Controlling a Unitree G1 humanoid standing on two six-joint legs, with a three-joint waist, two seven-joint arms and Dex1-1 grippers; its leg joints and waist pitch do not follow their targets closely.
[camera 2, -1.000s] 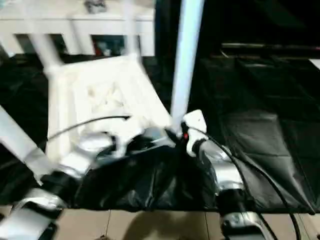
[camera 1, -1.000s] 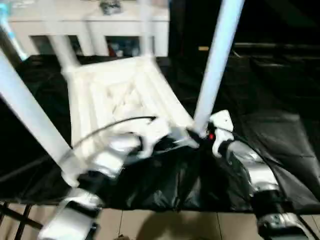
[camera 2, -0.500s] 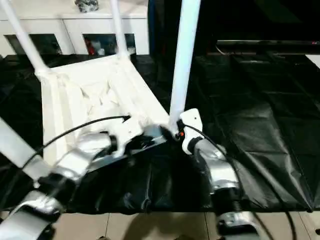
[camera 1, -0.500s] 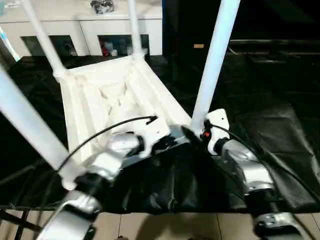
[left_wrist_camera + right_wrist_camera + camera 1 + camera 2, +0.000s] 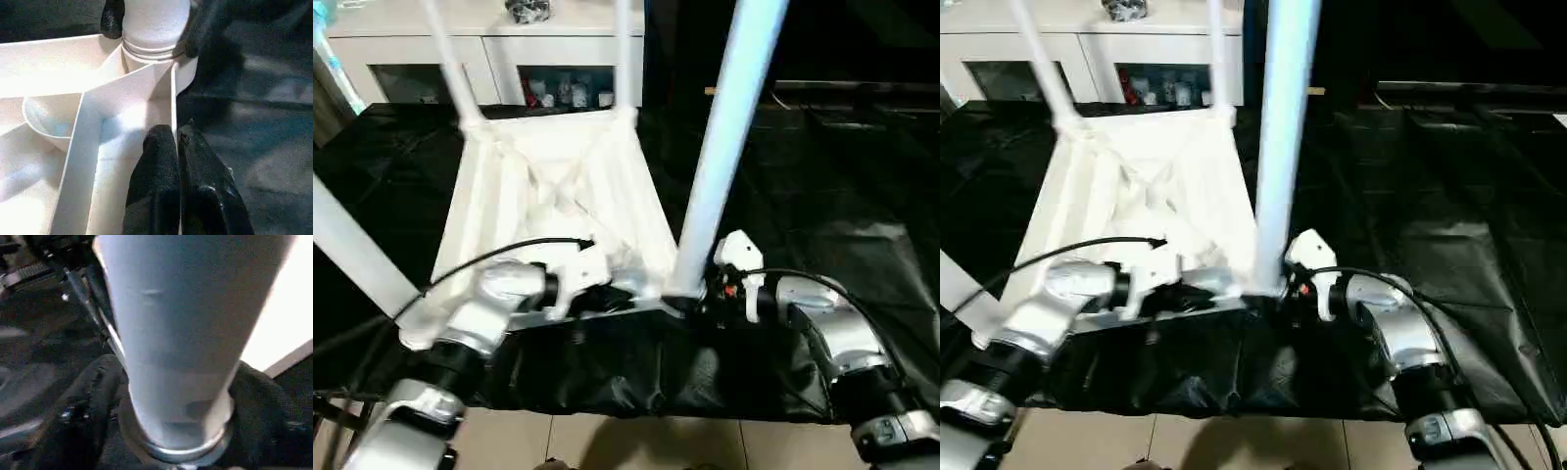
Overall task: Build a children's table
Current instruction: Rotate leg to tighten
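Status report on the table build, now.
Left gripper shut on tabletop rim. Right gripper clasps base of near-right leg in its corner socket. Four legs upright. Nothing obstructing.

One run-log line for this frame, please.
left pincer: shut on tabletop edge | right pincer: around near-right leg base | four legs upright

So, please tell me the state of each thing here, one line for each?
tabletop: upside down, ribs up.
near right leg: upright in its corner socket.
right gripper: fingers around that leg's base.
left gripper: shut on the tabletop's rim.
far legs: standing in sockets.
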